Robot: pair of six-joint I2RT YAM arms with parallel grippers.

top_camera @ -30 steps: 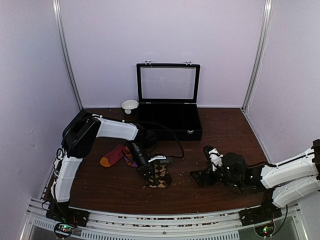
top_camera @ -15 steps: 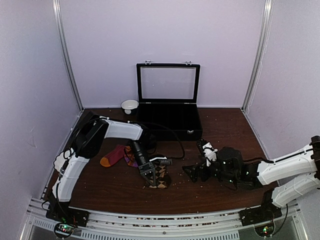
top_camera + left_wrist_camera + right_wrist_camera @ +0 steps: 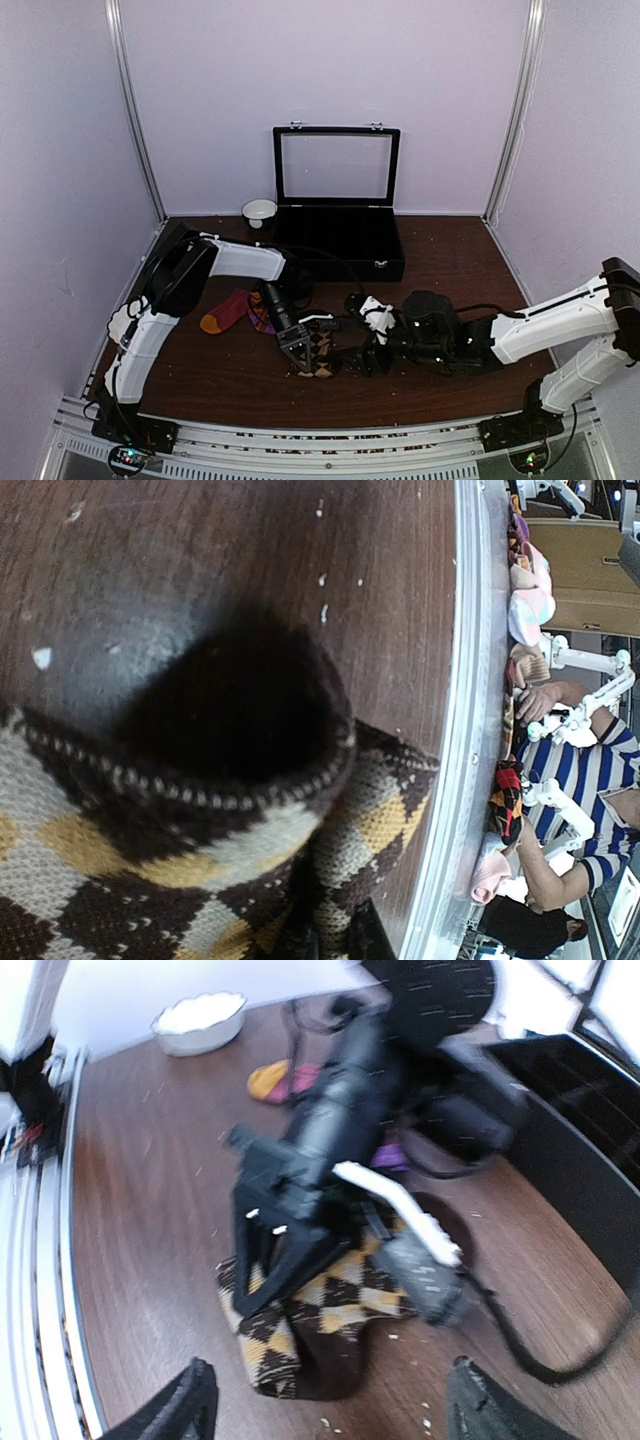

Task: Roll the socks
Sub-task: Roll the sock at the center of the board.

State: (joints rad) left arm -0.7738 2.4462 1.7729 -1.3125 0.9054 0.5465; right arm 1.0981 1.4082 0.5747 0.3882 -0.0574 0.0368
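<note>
My right gripper (image 3: pixel 358 335) is sliding leftward across the lower middle of the overhead view, a good way over from where it was sitting a second ago, and it is now arriving just beside the argyle sock (image 3: pixel 322 352). Its jaws are standing apart, both fingers (image 3: pixel 190 1405) showing at the bottom corners of the right wrist view with the sock lying between and ahead of them, not yet touched. My left gripper (image 3: pixel 298 350) is not moving: its jaws are staying clamped together on a fold of that sock, pinning it to the table (image 3: pixel 440 270) just left of centre. In the left wrist view the dark cuff is gaping open in the middle of the frame, with the tan diamonds bunching toward the bottom where the pinch is. I am reading this as the second arm coming in to take the free end, so the rolling of this pair is only beginning. The magenta sock (image 3: pixel 232 310) is lying flat further left, touching the patterned sock beside it and waiting its turn. The black case (image 3: pixel 340 255) and white bowl (image 3: pixel 259 211) are sitting side by side, toward the top centre.
</note>
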